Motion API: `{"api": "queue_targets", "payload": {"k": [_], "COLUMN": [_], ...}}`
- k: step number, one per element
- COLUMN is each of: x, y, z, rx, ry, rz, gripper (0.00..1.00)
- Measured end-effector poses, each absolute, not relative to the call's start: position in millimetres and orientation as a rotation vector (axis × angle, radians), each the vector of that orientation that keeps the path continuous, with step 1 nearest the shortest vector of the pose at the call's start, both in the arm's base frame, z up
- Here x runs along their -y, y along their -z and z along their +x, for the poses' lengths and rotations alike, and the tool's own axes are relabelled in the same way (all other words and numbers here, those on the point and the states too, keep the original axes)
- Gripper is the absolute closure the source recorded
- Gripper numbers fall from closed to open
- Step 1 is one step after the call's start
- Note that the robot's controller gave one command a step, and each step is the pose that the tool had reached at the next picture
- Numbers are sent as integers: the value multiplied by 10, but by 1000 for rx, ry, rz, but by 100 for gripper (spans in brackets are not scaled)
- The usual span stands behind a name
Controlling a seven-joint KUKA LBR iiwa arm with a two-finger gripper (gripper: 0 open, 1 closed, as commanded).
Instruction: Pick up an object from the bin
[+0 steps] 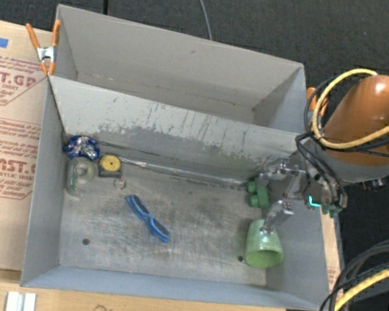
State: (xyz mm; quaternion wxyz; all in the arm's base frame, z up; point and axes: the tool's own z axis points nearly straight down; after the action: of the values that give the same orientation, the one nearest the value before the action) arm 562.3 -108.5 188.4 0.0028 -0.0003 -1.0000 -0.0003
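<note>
fig. the gripper (274, 219) is shown low at the right end of the grey bin (185, 123), entered from the right, with one fingertip at the upper rim of a pale green cup (265, 251). the cup rests on the bin floor near the right wall and is seemingly tipped on its side. the fingers are apart, since they are seen as two separate metal shapes, one of them against the cup. the cup is judged the likeliest thing to be picked, as it lies directly under one fingertip. its thin rim offers a hold that its broad round body would not. a small dark green piece (256, 192) lies at the opening between the fingers, near enough that it could be nudged. the remaining things are well apart from the gripper. a blue clip-like piece (147, 219) lies mid-floor. gathered toward the left wall are a yellow disc (109, 165), a blue-and-white crumpled piece (81, 146) and a clear round piece (81, 174). the lift is judged not yet made.
</note>
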Motion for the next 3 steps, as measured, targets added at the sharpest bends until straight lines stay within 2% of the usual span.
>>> {"api": "queue_targets", "payload": {"k": [1, 2, 3], "x": [1261, 1247, 1194], "y": [-1169, -754, -772], "z": [5017, 5053, 5069], "rx": [3131, 3131, 3133], "ry": [4, 2, 13], "rz": [-95, 222, 231], "gripper": [0, 0, 100]}}
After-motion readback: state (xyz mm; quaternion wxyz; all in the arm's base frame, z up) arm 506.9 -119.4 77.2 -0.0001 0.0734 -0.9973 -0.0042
